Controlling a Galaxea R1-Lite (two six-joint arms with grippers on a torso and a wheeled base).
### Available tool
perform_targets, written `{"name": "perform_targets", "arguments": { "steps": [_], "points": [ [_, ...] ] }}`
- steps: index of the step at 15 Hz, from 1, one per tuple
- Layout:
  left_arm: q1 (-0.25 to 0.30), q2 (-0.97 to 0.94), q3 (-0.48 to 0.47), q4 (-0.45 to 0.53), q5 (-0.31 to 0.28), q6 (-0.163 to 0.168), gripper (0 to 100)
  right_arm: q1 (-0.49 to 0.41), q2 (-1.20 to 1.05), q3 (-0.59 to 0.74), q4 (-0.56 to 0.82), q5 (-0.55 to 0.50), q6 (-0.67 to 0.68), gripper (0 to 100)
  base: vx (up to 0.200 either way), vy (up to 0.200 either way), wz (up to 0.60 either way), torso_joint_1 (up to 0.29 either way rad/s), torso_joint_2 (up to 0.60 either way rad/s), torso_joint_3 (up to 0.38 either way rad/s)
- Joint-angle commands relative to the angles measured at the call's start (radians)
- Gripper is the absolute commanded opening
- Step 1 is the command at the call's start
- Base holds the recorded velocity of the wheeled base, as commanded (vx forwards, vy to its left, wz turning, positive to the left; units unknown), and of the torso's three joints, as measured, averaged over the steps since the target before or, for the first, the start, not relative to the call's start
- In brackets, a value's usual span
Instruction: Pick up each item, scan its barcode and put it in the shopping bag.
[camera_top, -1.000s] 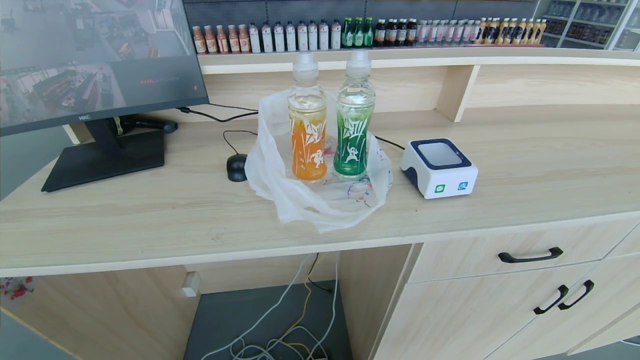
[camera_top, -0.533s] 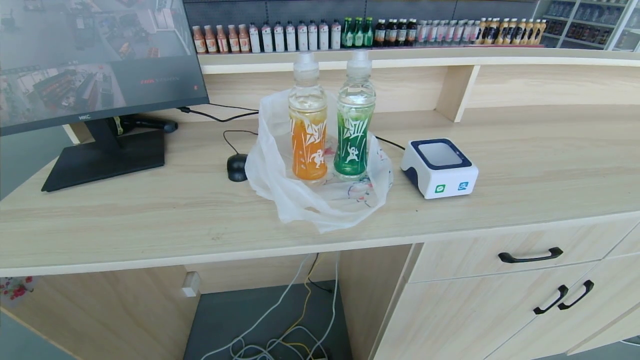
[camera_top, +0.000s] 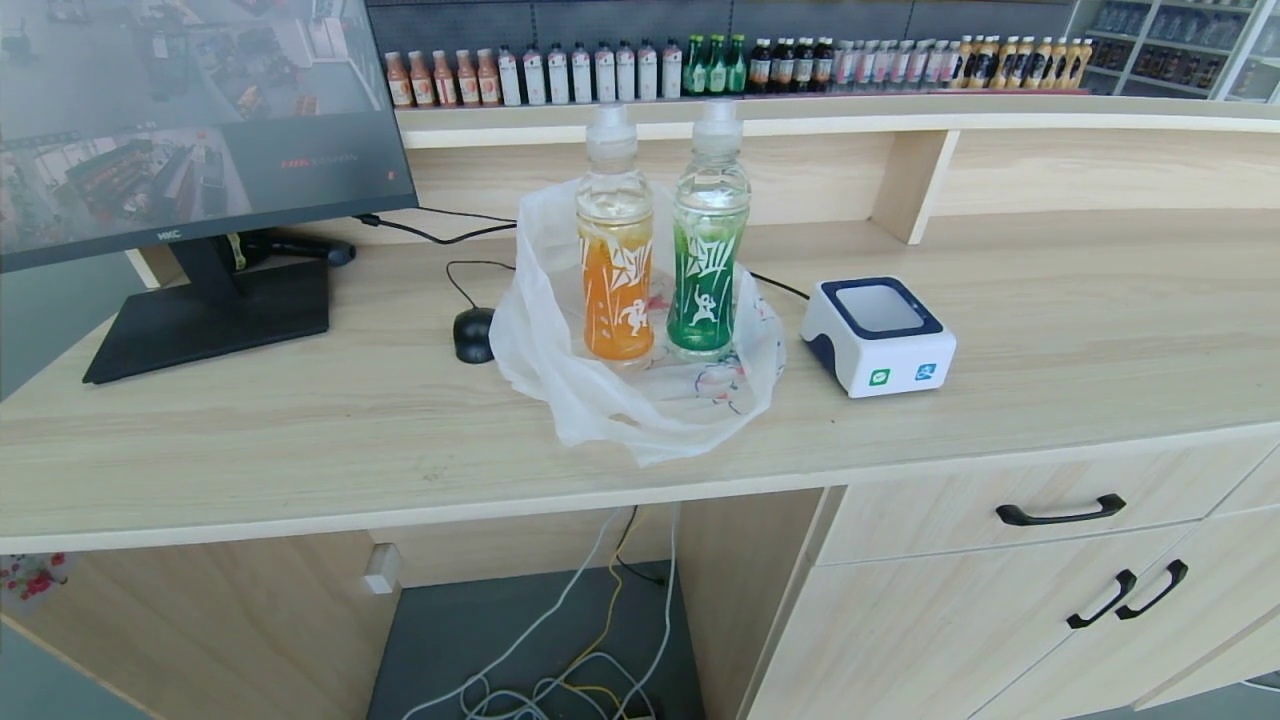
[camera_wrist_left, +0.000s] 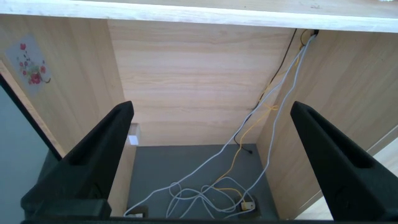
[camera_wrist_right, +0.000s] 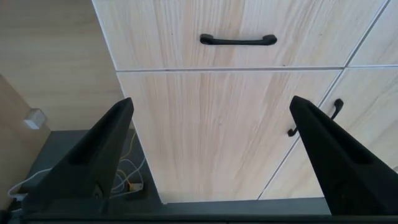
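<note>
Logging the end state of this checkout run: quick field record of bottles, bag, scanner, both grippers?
orange bottle: upright in the shopping bag
green bottle: upright in the same bag, on the orange bottle's right
shopping bag: open on the counter
scanner: on the counter, right of the bag, nothing on it
left gripper: open, empty, below the counter, facing cables
right gripper: open, empty, facing a drawer

Orange bottle (camera_top: 617, 300), green bottle (camera_top: 706, 290), white flower-printed bag (camera_top: 610, 415)
</note>
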Motion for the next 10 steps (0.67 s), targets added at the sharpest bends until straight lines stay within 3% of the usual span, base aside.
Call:
{"name": "perform_targets", "arguments": {
  "steps": [1, 10],
  "points": [
    [0.000, 0.000, 0.000, 0.000, 0.000, -0.001, 100, 0.000, 0.000, 0.000, 0.000, 0.000, 0.000, 100, 0.000, 0.000, 0.00, 0.000, 0.00, 0.000],
    [0.002, 0.000, 0.000, 0.000, 0.000, -0.018, 100, 0.000, 0.000, 0.000, -0.001, 0.000, 0.000, 100, 0.000, 0.000, 0.00, 0.000, 0.00, 0.000]
  ]
}}
